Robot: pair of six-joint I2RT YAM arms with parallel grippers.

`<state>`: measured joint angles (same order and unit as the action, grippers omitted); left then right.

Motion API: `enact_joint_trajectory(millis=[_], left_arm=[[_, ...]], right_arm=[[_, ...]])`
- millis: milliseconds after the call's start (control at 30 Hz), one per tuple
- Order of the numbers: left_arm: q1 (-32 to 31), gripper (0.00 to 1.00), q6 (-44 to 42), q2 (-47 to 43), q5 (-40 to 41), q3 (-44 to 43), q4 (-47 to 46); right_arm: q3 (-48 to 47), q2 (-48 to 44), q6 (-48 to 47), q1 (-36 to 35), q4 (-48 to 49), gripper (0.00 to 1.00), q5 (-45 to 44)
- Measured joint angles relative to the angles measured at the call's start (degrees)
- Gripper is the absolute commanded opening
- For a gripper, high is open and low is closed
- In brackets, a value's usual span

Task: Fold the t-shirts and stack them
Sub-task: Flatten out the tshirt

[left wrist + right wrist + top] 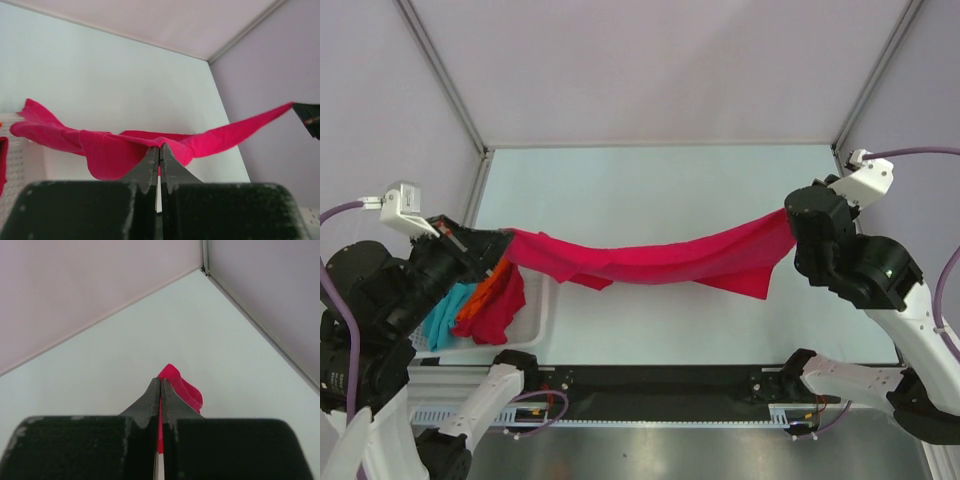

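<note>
1. Above the table, a crimson t-shirt hangs stretched between the two arms. Its long axis runs left to right and it sags in the middle.
2. The left gripper has its fingers pressed together on the shirt's left end, just above the white basket.
3. The right gripper is clamped on the opposite end, and a thin red strip shows between its fingers.
4. Neither arm is nearer, since each holds one end and the cloth runs from its fingertips toward the other arm.
5. Laying it flat likely depends on keeping both ends level and well apart.
6. The teal t-shirt, the orange t-shirt and the second crimson t-shirt lie in the basket.
</note>
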<state>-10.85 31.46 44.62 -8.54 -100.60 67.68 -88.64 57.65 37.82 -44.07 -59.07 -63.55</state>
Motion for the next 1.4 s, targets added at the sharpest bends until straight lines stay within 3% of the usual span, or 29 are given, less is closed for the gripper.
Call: enact_joint_trajectory(millis=[300,533,600,700,867,1067,1400], left_arm=[[-1.7,0.0,0.0,-0.7,-10.86,1.18,-4.81],[-3.08,0.0,0.02,-1.29,-17.0,0.46,-7.52],[-3.52,0.0,0.04,-1.95,-19.08,-0.28,-8.52],[-3.93,0.0,0.07,-3.15,-22.1,-1.62,-10.54],[-4.68,0.0,0.17,-4.66,-26.47,-2.8,-13.77],[-5.79,0.0,0.2,-5.29,-30.34,-3.41,-15.76],[-6.51,0.0,0.59,-5.77,-33.07,-2.43,-17.77]], right_arm=[[-5.86,1.62,0.92,-8.24,-1.86,0.0,-8.92],[-7.13,1.42,-4.15,-14.8,1.99,0.0,-15.89],[-5.75,0.37,-10.67,-18.18,8.7,0.0,-17.27],[2.16,-3.54,-27.65,-22.6,30.64,0.0,-18.56],[6.71,-5.01,-43.67,-23.23,51.41,0.0,-20.22],[6.71,-4.22,-48.39,-24.22,58.6,0.0,-21.16],[5.79,-2.19,-49.31,-23.89,59.41,0.0,-21.29]])
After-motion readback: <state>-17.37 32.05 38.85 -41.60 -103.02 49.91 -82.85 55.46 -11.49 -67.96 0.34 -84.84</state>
